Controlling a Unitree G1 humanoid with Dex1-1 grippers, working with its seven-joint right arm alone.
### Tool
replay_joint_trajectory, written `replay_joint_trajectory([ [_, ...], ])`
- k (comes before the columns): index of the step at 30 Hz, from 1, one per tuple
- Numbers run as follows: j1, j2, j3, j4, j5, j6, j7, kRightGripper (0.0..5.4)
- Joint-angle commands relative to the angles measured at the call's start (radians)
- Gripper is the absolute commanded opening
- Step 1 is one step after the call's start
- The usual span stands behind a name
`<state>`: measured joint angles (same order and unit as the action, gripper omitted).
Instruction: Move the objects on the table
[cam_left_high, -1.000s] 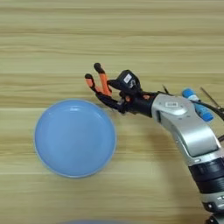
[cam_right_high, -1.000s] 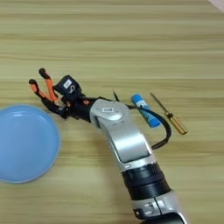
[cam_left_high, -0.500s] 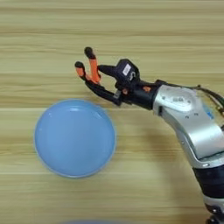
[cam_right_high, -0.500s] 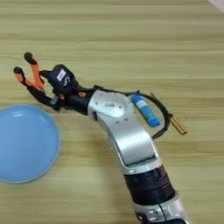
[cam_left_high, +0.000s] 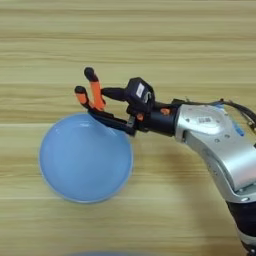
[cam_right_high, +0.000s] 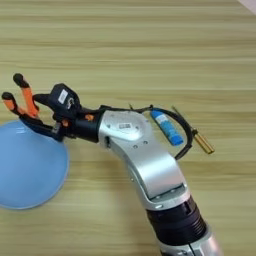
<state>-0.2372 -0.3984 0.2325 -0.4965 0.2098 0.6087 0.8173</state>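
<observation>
Here the fingers (cam_left_high: 107, 107) are closed around the pliers (cam_left_high: 90, 92), holding them above the far rim of the blue plate (cam_left_high: 75, 172), seemingly to set them in. The orange-and-black handles splay outward. The blue glue stick (cam_right_high: 167, 127) lies on the counter (cam_left_high: 125, 40), well apart.

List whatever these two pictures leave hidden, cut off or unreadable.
1. Pliers: only the orange handles show in both views; the black fingers of the right hand hide the nose.
2. Blue plate: its left part is cut off by the right eye view's edge.
3. Glue stick: the silver forearm hides nearly all of it in the left eye view.
4. Brass-tipped tool: partly behind a black cable; its kind is unclear.
</observation>
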Motion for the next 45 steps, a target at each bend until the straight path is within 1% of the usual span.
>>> replay_joint_trajectory([
  [1, -0.032, -0.042, 0.007, -0.029, 0.017, -0.003, 0.011, 2.44],
  [10, -0.032, -0.056, 0.053, 0.018, 0.032, 0.043, 0.051, 2.43],
  [13, -0.038, -0.048, 0.07, 0.054, 0.031, 0.055, 0.061, 2.43],
  [22, -0.081, -0.003, 0.14, 0.197, -0.018, 0.016, 0.057, 2.37],
  [31, -0.121, 0.044, 0.166, 0.3, -0.054, -0.018, 0.048, 2.35],
  [38, -0.132, 0.059, 0.173, 0.342, -0.077, -0.042, 0.045, 2.34],
  [45, -0.13, 0.062, 0.193, 0.37, -0.1, -0.061, 0.052, 2.32],
])
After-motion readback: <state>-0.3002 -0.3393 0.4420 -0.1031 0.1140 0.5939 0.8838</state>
